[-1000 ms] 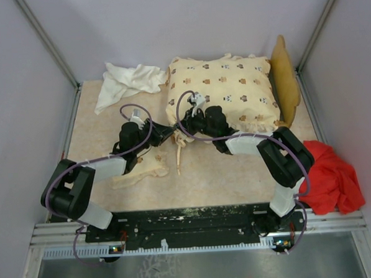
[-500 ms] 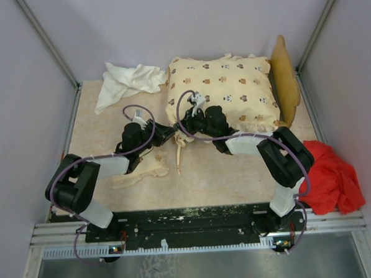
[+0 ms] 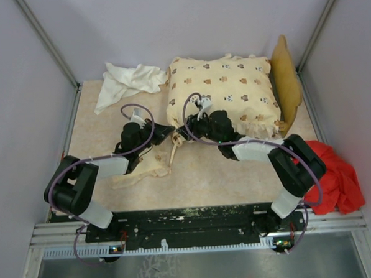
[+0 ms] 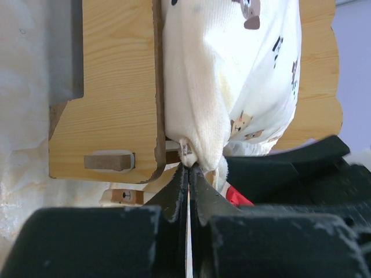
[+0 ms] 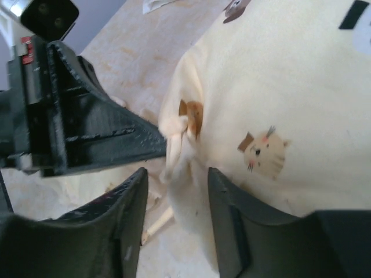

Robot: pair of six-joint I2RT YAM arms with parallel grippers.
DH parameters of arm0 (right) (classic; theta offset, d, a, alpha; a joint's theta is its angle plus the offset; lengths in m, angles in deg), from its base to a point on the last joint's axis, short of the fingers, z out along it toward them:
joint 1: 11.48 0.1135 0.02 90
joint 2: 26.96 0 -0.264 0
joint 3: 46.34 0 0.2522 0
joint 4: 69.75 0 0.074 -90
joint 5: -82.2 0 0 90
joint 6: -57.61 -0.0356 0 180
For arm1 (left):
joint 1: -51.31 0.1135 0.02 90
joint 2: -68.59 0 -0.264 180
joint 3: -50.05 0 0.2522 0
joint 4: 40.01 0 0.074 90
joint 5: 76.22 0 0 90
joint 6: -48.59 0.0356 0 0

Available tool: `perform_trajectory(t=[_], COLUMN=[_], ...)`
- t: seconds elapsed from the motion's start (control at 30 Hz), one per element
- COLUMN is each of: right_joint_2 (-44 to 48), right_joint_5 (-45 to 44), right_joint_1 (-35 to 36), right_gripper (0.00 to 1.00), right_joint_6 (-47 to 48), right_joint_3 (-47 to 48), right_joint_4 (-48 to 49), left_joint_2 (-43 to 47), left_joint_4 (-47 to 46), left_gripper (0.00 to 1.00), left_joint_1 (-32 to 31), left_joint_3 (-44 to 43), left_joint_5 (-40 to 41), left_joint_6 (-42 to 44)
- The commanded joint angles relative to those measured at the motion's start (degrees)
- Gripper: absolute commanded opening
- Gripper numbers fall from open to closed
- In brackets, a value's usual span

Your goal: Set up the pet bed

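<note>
The cream animal-print cushion (image 3: 223, 90) lies at the back of the table, against the light wooden bed frame (image 3: 286, 77) that stands on its side at the right. My left gripper (image 3: 171, 134) is shut on the cushion's near-left corner; in the left wrist view the jaws (image 4: 189, 168) pinch that corner below the cushion (image 4: 232, 69) and the wooden frame (image 4: 116, 87). My right gripper (image 3: 188, 131) is open right beside it, its fingers either side of the corner's ties (image 5: 177, 153) without pinching them. A small cream fabric piece (image 3: 140, 172) lies under my left arm.
A plain white cloth (image 3: 126, 83) lies crumpled at the back left. A red cloth (image 3: 337, 181) is heaped at the right edge beside my right arm. Grey walls close in the table on three sides.
My left gripper has shut on the cushion's corner. My right gripper has opened and let go of it, and the right arm's elbow has swung to the right.
</note>
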Motion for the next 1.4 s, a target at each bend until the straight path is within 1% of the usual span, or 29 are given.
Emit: perform_trajectory(t=[0.0,0.07,0.17,0.27,0.33,0.37,0.47,0.57,0.7,0.8,0.9,1.03,1.2,1.23,1.27,1.3,1.33,1.37], right_joint_2=[11.41,13.50,14.50,11.70,8.50,6.64,0.89,-4.71,-11.36,-15.23,-18.13,-21.27,-24.12,-24.56,-25.14,-25.40,-25.26,-24.76], right_joint_5=[-5.71,-9.05,-17.68,-23.14,-25.54,-25.65,-23.83,-22.52,-22.09,-22.84,-23.75,-24.15,-25.14,-25.14,-24.97,-24.52,-24.39,-24.54], right_joint_1=[2.12,4.31,8.43,12.60,13.99,14.25,14.42,14.49,14.74,14.95,15.10,15.29,15.66,15.65,15.70,15.68,15.66,15.64], right_gripper=[0.50,0.51,0.51,0.51,0.51,0.51,0.51,0.51,0.50,0.50,0.50,0.50,0.49,0.46,0.37,0.24,0.06,0.00], right_joint_6=[-3.53,-4.27,-5.64,-6.76,-8.96,-9.31,-9.88,-11.20,-14.25,-17.27,-19.60,-20.32,-21.30,-21.37,-21.34,-20.94,-20.20,-19.26], right_joint_3=[-5.76,-9.69,-12.57,-15.67,-16.64,-16.70,-15.02,-15.07,-12.07,-10.52,-9.18,-8.12,-5.73,-5.38,-5.08,-4.96,-5.29,-6.05], right_joint_4=[1.22,2.52,2.55,9.14,13.87,16.24,20.19,27.45,28.02,30.78,33.09,36.71,34.60,34.66,34.96,35.27,35.34,35.27], left_joint_2=[2.06,2.57,3.49,3.99,4.24,4.49,5.36,7.89,9.29,8.80,8.57,8.26,8.18,8.26,8.38,8.45,8.85,9.43], left_joint_4=[-1.34,-1.38,-0.51,0.69,4.25,6.05,5.10,10.27,11.72,11.84,11.22,10.99,10.98,11.16,11.22,11.12,10.76,10.60], left_gripper=[0.00,0.00,0.00,0.00,0.00,0.00,0.00,0.00,0.00,0.00,0.00,0.00,0.00,0.00,0.00,0.00,0.00,0.00], left_joint_1=[-0.35,-0.38,-0.37,-0.35,-0.39,-0.39,-0.25,-0.19,-0.25,-0.31,-0.25,-0.27,-0.29,-0.28,-0.28,-0.24,-0.19,-0.15], left_joint_3=[-0.30,-0.14,-0.04,-0.04,-0.71,-0.74,1.04,1.02,0.89,0.71,1.46,1.74,1.35,1.17,1.05,0.92,0.73,0.49], left_joint_5=[1.10,1.64,2.25,1.91,1.13,1.03,1.44,4.82,5.11,4.33,4.35,5.04,5.18,5.41,5.50,5.51,5.57,5.77], left_joint_6=[1.09,1.18,1.31,0.70,0.42,-0.56,-1.44,0.59,0.06,-0.94,-2.52,-2.85,-2.91,-2.69,-2.28,-1.40,0.36,2.54])
